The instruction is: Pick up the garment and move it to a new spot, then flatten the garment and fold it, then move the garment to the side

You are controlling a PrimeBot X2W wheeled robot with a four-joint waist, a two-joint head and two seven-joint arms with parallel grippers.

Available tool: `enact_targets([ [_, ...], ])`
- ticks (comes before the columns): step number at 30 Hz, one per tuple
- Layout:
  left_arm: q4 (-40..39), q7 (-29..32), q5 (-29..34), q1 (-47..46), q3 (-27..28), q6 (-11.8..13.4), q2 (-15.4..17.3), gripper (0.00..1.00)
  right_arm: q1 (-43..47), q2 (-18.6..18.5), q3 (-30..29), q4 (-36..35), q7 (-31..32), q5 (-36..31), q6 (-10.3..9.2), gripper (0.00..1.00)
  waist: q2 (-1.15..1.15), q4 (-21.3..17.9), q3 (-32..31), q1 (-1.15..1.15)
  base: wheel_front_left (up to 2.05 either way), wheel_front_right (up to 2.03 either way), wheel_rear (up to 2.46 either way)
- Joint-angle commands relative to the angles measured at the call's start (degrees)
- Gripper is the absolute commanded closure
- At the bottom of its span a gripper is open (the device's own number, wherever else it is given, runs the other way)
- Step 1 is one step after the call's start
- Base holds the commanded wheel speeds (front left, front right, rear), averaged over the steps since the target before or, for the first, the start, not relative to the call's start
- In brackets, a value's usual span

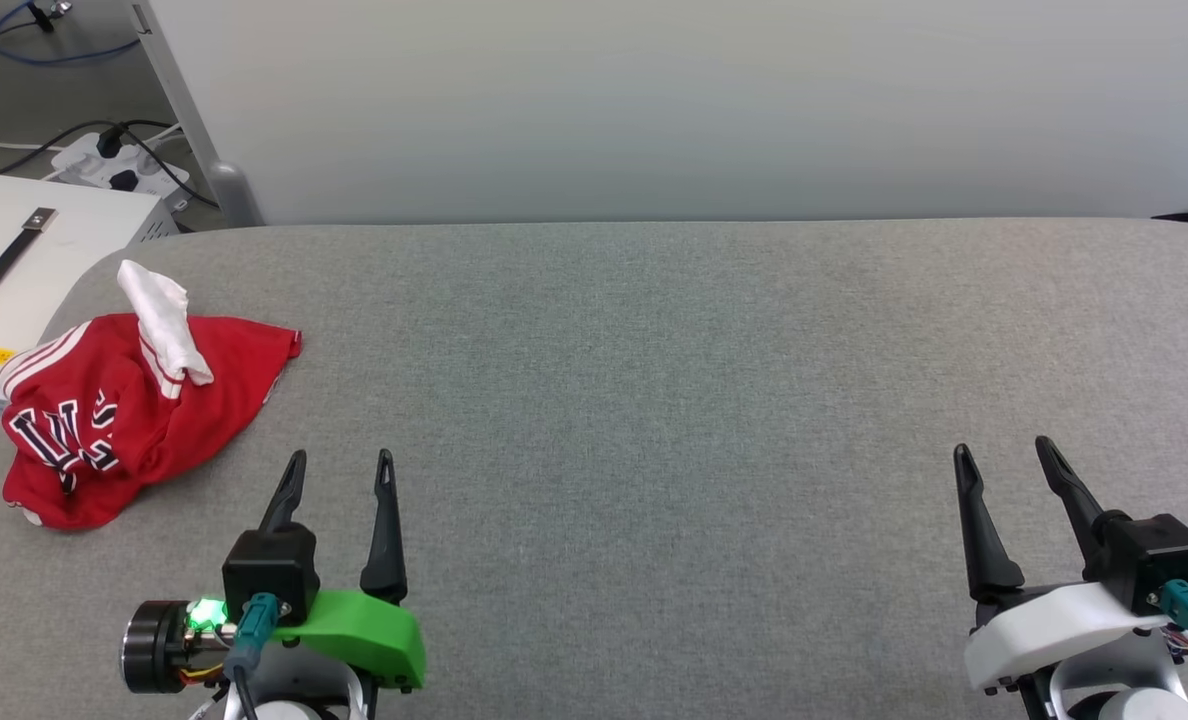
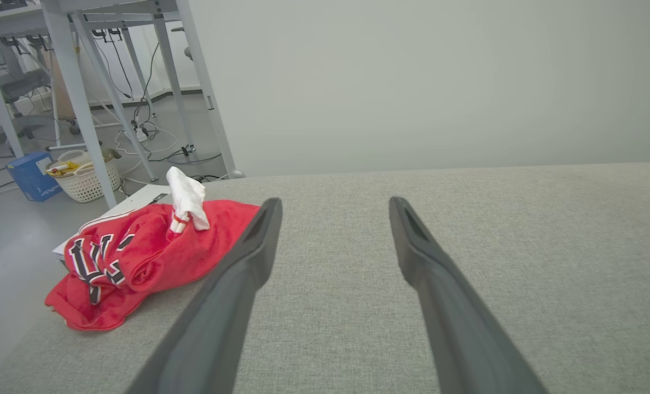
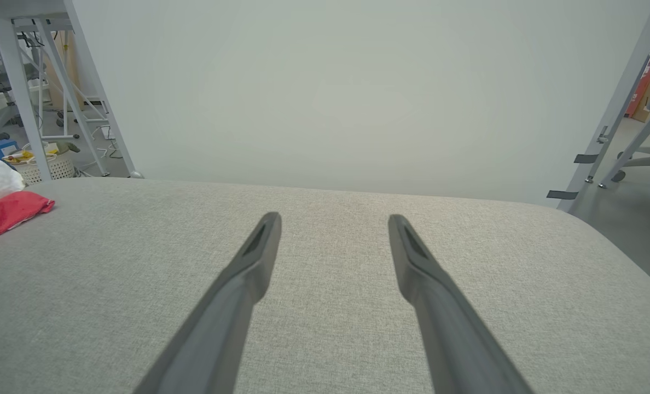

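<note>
Left tool (image 1: 342,458) and right tool (image 1: 1001,447) hover over the grey table (image 1: 654,380), fingers apart, empty. Garment (image 1: 124,420) lies crumpled near the table's left edge, just beyond the left tool. Left wrist view adds a white basket (image 2: 79,185) on the floor behind.

surface: grey fabric-covered table (image 1: 654,400) | on it: crumpled red garment (image 1: 144,425), at left edge

Grey fabric table (image 1: 654,400), pale wall (image 1: 654,100)
</note>
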Motion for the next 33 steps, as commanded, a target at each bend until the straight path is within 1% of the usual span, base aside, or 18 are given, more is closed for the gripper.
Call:
enact_targets([
  [1,0.1,-0.6,-0.3,0.0,-0.2,0.3,-0.1,0.0,0.5,0.0,-0.1,-0.4,-0.6,0.5,-0.02,0.0,0.0,0.0,0.0,0.0,0.0,0.0,0.0],
  [33,2.0,-4.4,-1.2,1.0,-1.8,1.1,-0.2,0.0,2.4,-0.1,-0.4,0.5,-4.4,2.3,-0.04,0.0,0.0,0.0,-0.5,0.0,0.0,0.0,0.0],
])
